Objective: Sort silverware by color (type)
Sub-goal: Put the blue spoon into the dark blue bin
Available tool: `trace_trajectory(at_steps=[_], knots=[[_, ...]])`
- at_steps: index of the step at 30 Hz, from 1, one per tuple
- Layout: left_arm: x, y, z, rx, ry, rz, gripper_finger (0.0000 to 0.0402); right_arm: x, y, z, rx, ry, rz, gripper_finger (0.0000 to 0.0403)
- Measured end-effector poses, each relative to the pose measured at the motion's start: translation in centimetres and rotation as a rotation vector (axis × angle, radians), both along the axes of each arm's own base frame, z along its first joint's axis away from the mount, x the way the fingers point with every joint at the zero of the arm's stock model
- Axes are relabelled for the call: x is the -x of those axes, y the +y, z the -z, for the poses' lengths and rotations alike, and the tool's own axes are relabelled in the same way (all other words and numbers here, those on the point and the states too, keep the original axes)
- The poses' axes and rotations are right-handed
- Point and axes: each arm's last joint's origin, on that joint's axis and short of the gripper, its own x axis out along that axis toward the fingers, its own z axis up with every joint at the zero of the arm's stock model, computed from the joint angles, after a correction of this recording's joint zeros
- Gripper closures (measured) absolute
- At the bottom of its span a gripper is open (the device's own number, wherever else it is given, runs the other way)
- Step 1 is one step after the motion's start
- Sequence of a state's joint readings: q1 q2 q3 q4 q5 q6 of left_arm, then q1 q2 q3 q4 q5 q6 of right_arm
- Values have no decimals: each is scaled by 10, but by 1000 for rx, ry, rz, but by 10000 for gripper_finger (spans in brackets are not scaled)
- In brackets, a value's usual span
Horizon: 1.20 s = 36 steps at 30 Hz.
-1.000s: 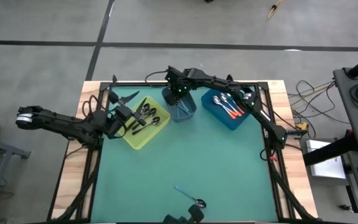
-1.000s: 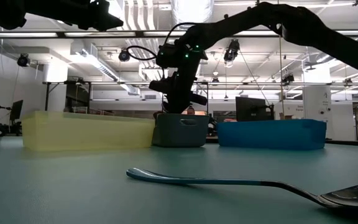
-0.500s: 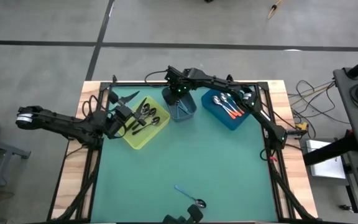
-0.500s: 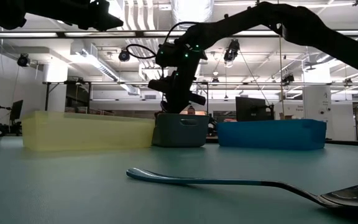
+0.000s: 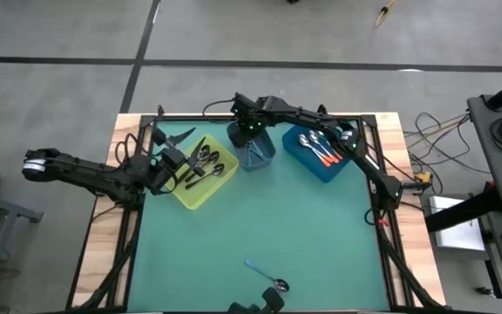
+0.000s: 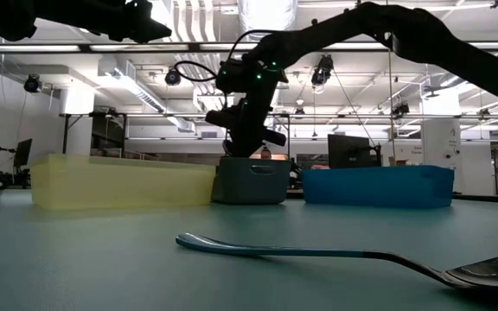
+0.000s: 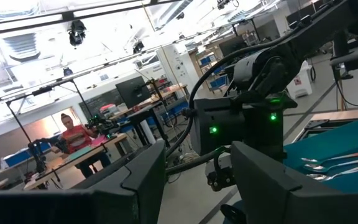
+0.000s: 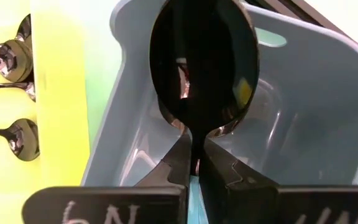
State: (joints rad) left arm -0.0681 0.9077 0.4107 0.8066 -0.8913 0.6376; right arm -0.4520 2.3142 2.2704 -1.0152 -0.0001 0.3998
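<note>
My right gripper (image 5: pixel 249 131) hangs over the grey-blue bin (image 5: pixel 253 150) at the table's far side, shut on a spoon (image 8: pixel 204 68) with a light blue handle. In the low view it (image 6: pixel 247 138) stands just above that bin (image 6: pixel 251 181). My left gripper (image 5: pixel 174 164) is open and raised beside the yellow bin (image 5: pixel 203 170), which holds several black-handled spoons (image 5: pixel 206 161). The blue bin (image 5: pixel 322 155) holds orange-red-handled spoons (image 5: pixel 319 150). One more light-blue-handled spoon (image 5: pixel 268 276) lies flat on the mat at the near edge, close to the low camera (image 6: pixel 318 252). My right gripper pinches the spoon between its two fingers (image 8: pixel 173 165) at the thin neck (image 8: pixel 194 146) just behind the bowl. The light blue handle (image 8: pixel 193 186) runs back between the fingers. They come from above, pointing down, across the spoon. The bowl (image 8: pixel 204 62) juts out beside them over the grey-blue bin's opening.
The three bins sit in a row along the far side of the green mat (image 5: pixel 260 227). A wooden border (image 5: pixel 103 262) and black frame rails flank the mat. A seated person (image 7: pixel 73 134) shows in the room beyond.
</note>
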Motion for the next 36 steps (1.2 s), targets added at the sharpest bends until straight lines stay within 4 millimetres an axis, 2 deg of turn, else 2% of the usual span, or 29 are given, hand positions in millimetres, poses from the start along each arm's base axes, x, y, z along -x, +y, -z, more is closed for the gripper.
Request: trace_trajectory(at_steps=[5,16,23,29,36], knots=[[0,0,0,0,0,0,238,-1,1,0,-6,-5,14,383],[0,0,0,0,0,0,238,-1,1,-1,-7,-8,22,305],[0,0,0,0,2,0,238,0,6,-10,15,-19,-15,294],[0,0,0,-2,3,6,238,-2,29,-35,112,-22,-85,294],[-2,-2,4,-10,47,24,238,-1,78,-69,227,-5,-231,298]])
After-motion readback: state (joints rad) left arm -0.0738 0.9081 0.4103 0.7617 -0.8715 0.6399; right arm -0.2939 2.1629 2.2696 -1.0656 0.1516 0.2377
